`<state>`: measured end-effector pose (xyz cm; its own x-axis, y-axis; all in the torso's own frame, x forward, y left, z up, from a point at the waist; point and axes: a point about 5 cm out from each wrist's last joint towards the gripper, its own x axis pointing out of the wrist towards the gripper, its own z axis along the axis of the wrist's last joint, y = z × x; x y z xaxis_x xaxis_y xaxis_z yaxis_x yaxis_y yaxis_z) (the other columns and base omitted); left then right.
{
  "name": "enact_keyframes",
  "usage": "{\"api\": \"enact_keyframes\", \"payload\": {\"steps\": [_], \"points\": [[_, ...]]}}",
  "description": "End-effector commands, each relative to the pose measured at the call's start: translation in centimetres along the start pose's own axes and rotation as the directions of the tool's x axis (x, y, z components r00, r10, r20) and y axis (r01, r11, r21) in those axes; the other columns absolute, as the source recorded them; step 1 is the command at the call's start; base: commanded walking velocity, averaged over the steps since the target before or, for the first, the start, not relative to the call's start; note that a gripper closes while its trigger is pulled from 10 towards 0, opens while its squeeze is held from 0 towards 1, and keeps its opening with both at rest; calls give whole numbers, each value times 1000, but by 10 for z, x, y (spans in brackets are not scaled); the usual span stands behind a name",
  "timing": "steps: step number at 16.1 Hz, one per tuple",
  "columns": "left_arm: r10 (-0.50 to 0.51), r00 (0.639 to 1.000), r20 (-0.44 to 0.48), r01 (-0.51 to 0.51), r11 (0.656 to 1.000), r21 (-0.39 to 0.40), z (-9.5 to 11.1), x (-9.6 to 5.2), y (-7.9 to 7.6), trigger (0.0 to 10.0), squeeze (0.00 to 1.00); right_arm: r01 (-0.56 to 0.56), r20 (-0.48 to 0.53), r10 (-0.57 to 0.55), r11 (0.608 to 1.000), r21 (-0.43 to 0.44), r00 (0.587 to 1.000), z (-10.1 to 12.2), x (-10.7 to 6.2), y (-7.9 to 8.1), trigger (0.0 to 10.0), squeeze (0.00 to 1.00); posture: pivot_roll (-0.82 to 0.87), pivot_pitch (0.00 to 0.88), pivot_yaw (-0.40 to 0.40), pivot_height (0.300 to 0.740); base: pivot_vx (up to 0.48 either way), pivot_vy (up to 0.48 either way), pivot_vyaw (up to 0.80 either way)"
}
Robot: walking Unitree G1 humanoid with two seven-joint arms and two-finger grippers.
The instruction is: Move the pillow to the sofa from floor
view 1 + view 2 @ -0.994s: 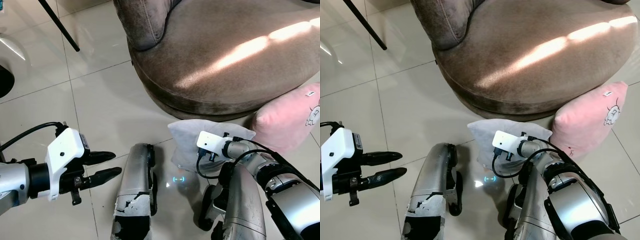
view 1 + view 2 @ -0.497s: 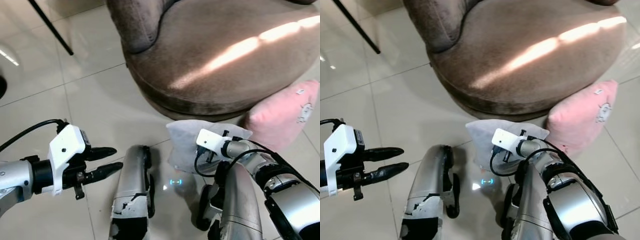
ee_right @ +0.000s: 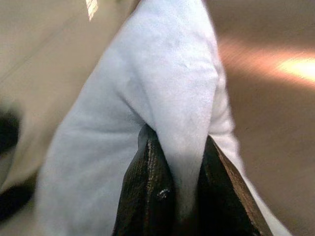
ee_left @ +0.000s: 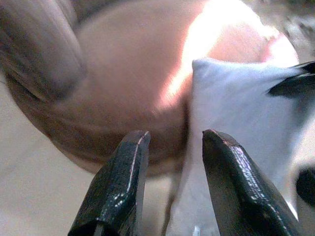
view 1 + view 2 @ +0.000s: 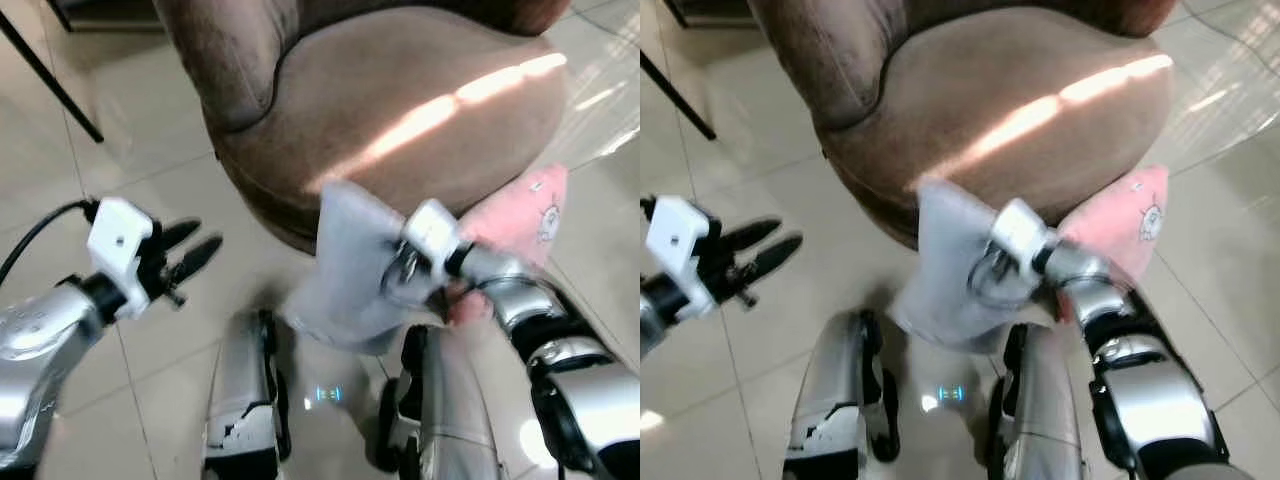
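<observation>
Right gripper (image 3: pixel 184 196): its two black fingers pinch a fold of the grey pillow (image 5: pixel 350 265); the cloth is bunched tight between them, so the hold looks narrow, on fabric and not on the body of the cushion.
Grey pillow: it hangs from that pinch in front of the sofa's front edge, most of its bulk drooping below the fingers towards the robot's legs (image 5: pixel 240 400); it appears clear of the tiled floor (image 5: pixel 150 190).
Left gripper (image 5: pixel 185 252): fingers spread, holding nothing, out over the floor on the robot's left, well apart from the pillow.
Brown sofa (image 5: pixel 420 100): its rounded seat lies just beyond the pillow, with a sunlit stripe across it.
Pink pillow (image 5: pixel 515 215): it leans against the sofa base, just beside the right arm.
Doing the step well: I judge the carry should go up and forward until the drooping lower part clears the seat edge, then release over the seat.
Risk: with so small a pinch, a quick swing could pull the fold free; the arm could also brush the pink pillow.
</observation>
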<state>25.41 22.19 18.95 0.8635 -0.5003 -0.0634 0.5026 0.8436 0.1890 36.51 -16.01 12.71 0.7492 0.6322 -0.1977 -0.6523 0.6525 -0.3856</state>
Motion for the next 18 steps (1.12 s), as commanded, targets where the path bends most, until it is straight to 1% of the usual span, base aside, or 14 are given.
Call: {"api": "enact_keyframes", "payload": {"steps": [1, 2, 3, 4, 5, 6, 8, 9, 10, 12, 13, 15, 16, 18], "points": [[52, 999, 14, -52, 999, -4, -4, 2, 0, 10000, 0, 152, 183, -156, 988, 38, 971, 36, -4, -27, 0, 0, 46, 139, 32, 570, 0, 0, 0], [60, 998, 25, -60, 998, -11, -5, 6, -4, 10000, 0, 209, 232, -218, 976, 62, 948, 45, -10, -34, 0, 0, 28, 123, 36, 570, 0, 0, 0], [59, 998, 34, -59, 998, -17, -10, 13, -14, 10000, 0, 312, 308, -335, 942, 123, 890, 59, -23, -42, 0, 0, 21, 98, 41, 570, 0, 0, 0], [48, 998, 43, -47, 998, -37, -12, 22, -24, 10000, 0, 372, 356, -418, 908, 192, 836, 69, -37, -43, 0, 0, 13, 74, 50, 570, 0, 0, 0], [33, 998, 48, -31, 999, -36, -12, 27, -31, 10000, 0, 396, 373, -457, 888, 232, 808, 74, -43, -42, 0, 0, 3, 63, 55, 570, 0, 0, 0], [-6, 997, 71, 9, 999, -48, -12, 35, -42, 10000, 0, 461, 390, -542, 840, 288, 745, 85, -59, -39, 0, 0, -15, 53, 59, 570, 0, 0, 0], [-26, 996, 87, 30, 999, -45, -12, 44, -48, 10000, 0, 526, 384, -629, 777, 346, 676, 97, -75, -36, 0, 0, -36, 37, 71, 570, 0, 0, 0], [8, 995, 101, -4, 999, -39, -10, 46, -47, 10000, 0, 603, 361, -755, 655, 456, 547, 106, -96, -32, 0, 0, -37, 31, 74, 570, 0, 0, 0], [67, 993, 98, -61, 996, -61, -9, 48, -44, 10000, 0, 651, 270, -835, 544, 529, 479, 105, -111, -20, 10000, 0, -42, 16, 82, 570, 0, 0, 0], [124, 989, 84, -120, 991, -57, -13, 52, -44, 10000, 0, 664, 255, -801, 594, 455, 542, 92, -106, 8, 10000, 0, -49, 13, 83, 570, 0, 0, 0], [137, 987, 83, -132, 990, -56, -14, 53, -44, 10000, 0, 661, 256, -794, 603, 447, 551, 90, -104, 13, 10000, 0, -49, 13, 83, 570, 0, 0, 0], [204, 974, 98, -201, 979, -38, -13, 61, -41, 10000, 0, 643, 229, -762, 638, 423, 606, 85, -90, 30, 10000, 0, -56, 7, 65, 585, 0, 0, 0], [228, 970, 90, -229, 973, 8, -15, 65, -41, 10000, 0, 634, 188, -763, 626, 454, 618, 86, -84, 34, 10000, 0, -61, 4, 57, 600, 0, 0, 0], [240, 967, 90, -242, 970, 13, -15, 71, -44, 10000, 0, 633, 176, -762, 624, 458, 624, 86, -76, 33, 10000, 0, -63, 4, 47, 615, 0, 0, 0]]}}
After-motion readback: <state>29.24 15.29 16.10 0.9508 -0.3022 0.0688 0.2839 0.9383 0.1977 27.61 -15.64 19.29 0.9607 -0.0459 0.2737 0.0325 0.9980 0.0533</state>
